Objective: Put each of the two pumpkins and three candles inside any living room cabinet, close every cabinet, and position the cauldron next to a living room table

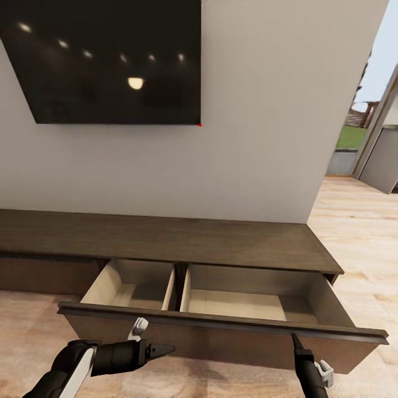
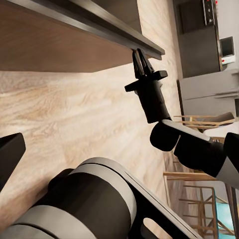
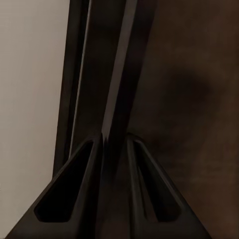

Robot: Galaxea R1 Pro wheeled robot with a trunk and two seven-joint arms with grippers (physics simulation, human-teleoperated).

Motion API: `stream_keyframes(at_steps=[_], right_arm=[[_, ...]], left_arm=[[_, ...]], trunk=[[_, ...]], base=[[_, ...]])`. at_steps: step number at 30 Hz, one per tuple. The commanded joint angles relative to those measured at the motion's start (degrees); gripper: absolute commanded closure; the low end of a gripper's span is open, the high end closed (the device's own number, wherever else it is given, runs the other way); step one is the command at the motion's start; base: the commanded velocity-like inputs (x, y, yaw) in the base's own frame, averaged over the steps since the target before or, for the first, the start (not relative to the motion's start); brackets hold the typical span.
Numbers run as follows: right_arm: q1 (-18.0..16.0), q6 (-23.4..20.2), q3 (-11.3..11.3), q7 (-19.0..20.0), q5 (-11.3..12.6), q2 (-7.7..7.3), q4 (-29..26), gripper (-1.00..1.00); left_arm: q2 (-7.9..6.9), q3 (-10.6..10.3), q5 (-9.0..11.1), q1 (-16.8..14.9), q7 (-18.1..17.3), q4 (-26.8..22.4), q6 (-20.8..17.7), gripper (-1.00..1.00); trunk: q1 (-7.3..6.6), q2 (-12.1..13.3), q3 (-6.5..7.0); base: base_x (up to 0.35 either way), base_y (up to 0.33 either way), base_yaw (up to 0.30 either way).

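Pale grey wall fills the upper half of the head view, with a dark TV (image 1: 110, 61) hung at 11 o'clock, ceiling lights mirrored in its screen. Wood-plank floor (image 1: 354, 221) runs off at 3 o'clock toward a doorway showing grass and a fence outside.

Along the wall's foot stands the cabinet (image 1: 166, 237), long, low and dark brown, its top bare. Its wide drawer (image 1: 221, 326) is pulled out toward the robot; two pale wood compartments lie open inside, split by a divider near the middle, and both look bare.

Right gripper (image 1: 294, 337) is at 5 o'clock, pointing up at the drawer front's top lip. In the right wrist view its two fingers (image 3: 69, 199) sit one on each side of that thin dark edge, jaws clenched on the drawer lip. The left wrist view shows the same gripper (image 2: 142, 59) tipped onto the rim.

Left gripper (image 1: 166, 349) is at 7 o'clock, just in front of the drawer face and below its lip, pointing toward 3 o'clock. Its jaws look spread wide open with nothing between them.

Beyond the floor in the left wrist view are grey kitchen units and wooden chairs (image 2: 199, 189).
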State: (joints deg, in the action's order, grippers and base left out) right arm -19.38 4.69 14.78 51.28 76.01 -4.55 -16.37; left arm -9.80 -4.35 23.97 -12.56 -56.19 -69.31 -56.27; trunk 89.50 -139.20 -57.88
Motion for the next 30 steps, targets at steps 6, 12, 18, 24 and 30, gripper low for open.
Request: stream_keyframes(at_steps=[6,12,18,24,30], right_arm=[[0.0,0.0,1.9,0.6,1.5,-0.08,0.0,1.0],[0.0,0.0,1.9,0.6,1.5,-0.04,0.0,1.0],[0.0,0.1,1.9,0.6,1.5,-0.03,0.0,1.0],[0.0,0.0,1.9,0.6,1.5,-0.04,0.0,1.0],[0.0,0.0,1.9,0.6,1.4,-0.04,0.0,1.0]], left_arm=[[-0.05,0.0,0.1,0.0,-0.1,0.0,-0.2,-1.0],[-0.05,0.0,0.1,0.0,-0.1,0.0,-0.2,-1.0],[-0.05,0.0,0.1,0.0,-0.1,0.0,-0.2,-1.0],[-0.05,0.0,0.2,0.0,-0.1,0.0,-0.2,-1.0],[-0.05,0.0,0.2,0.0,-0.1,0.0,-0.2,-1.0]], trunk=[[-0.02,0.0,-0.05],[-0.02,0.0,-0.05],[-0.02,0.0,-0.05],[-0.02,0.0,-0.05],[-0.02,0.0,-0.05]], base=[[-0.048,0.0,0.0],[-0.032,0.0,0.0],[-0.035,0.0,0.0],[-0.073,0.0,0.0],[-0.06,0.0,0.0]])
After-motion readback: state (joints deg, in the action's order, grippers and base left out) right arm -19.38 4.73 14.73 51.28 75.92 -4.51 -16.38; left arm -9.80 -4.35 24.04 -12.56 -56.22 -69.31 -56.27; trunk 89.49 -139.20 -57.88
